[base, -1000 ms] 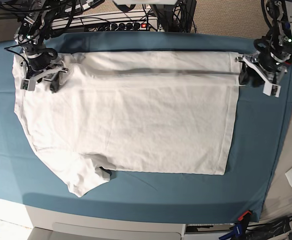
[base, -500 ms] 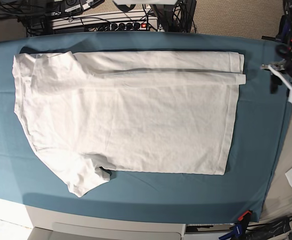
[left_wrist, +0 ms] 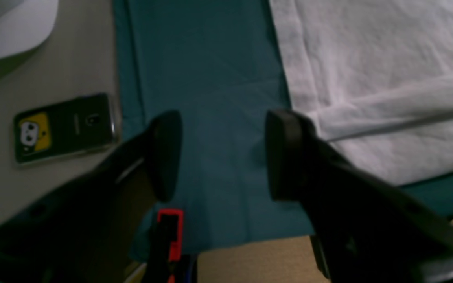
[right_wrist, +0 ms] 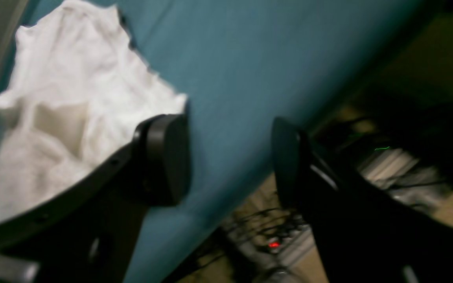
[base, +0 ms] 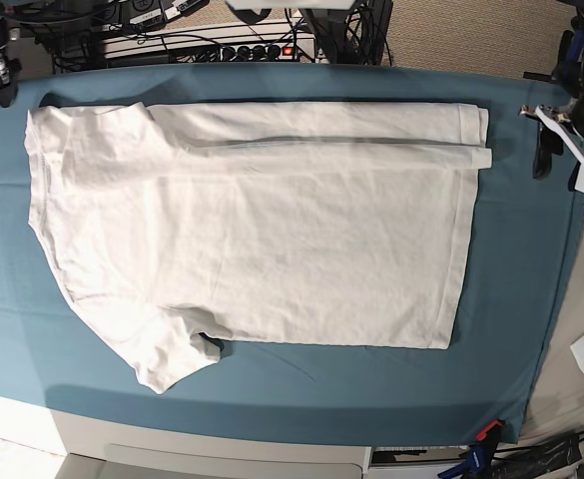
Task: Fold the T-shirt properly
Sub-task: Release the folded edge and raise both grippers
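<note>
Plain white T-shirt [base: 262, 230]; teal-blue cloth [base: 301, 384]; black-yellow phone [left_wrist: 64, 126].

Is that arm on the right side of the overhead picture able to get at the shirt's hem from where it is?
Probably yes. The left gripper is open beside the T-shirt, with only bare teal cloth between them.

teal cloth [base: 272, 384]: covers table | phone [left_wrist: 65, 126]: face-down beside cloth edge | white scrap [left_wrist: 18, 27]: near phone

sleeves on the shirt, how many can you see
1. One sleeve sticks out at the T-shirt's lower left in the base view. The other may be hidden under the fold along the far edge.
</note>
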